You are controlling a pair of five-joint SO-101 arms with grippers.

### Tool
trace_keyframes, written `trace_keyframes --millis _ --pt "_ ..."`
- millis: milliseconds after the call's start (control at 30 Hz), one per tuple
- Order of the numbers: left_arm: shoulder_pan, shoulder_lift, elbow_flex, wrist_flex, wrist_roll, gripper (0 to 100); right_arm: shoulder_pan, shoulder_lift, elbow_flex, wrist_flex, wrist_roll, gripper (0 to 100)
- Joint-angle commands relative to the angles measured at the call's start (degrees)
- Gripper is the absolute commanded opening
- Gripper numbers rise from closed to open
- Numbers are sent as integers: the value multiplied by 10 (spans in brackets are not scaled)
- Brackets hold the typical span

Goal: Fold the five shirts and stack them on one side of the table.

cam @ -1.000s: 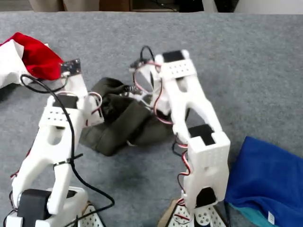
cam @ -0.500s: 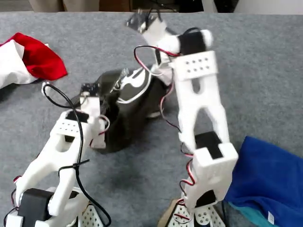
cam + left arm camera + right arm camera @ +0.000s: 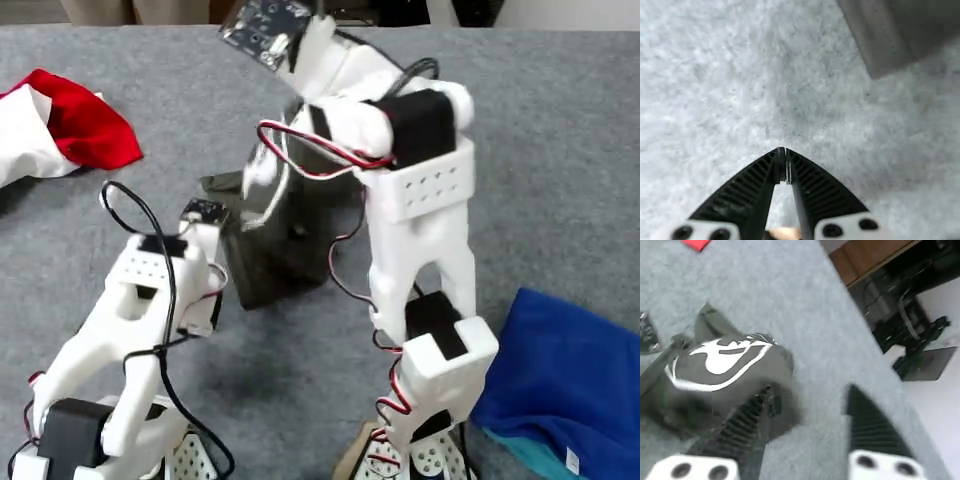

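Note:
A dark olive shirt (image 3: 275, 250) with a white logo (image 3: 725, 357) lies bunched on the grey table (image 3: 560, 150) between the two arms. My right gripper (image 3: 812, 390) hangs open above its far edge, both fingers well above the cloth, nothing held between the jaws. The right arm (image 3: 420, 190) stands raised over the shirt and hides part of it. My left gripper (image 3: 782, 156) is shut and empty, low over bare table just off a corner of the olive shirt (image 3: 900, 35). The left arm (image 3: 150, 290) sits at the shirt's left.
A red and white shirt (image 3: 75, 125) lies crumpled at the far left edge. A blue shirt (image 3: 570, 375) rests on a teal one (image 3: 530, 455) at the near right corner. Furniture and cables (image 3: 900, 305) stand beyond the table's far edge.
The right arm has risen from the shirt and swung up over it. The olive shirt went from a spread heap to a narrower shape. The left arm drew back toward the near side.

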Motion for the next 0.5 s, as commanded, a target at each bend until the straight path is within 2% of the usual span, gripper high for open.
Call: trace_keyframes --millis 0,133,200,300,467 --pt "-44 -17 -124 65 -4 20 0 -24 23 6 21 345" --pt "-138 -11 -267 75 43 20 48 -51 58 6 30 367" --pt "-162 -5 -321 47 74 21 86 -63 90 6 30 356" --pt "-155 21 -369 -9 105 39 130 -75 168 6 29 329" --pt "-83 112 -425 -87 205 137 180 -98 333 1 29 263"
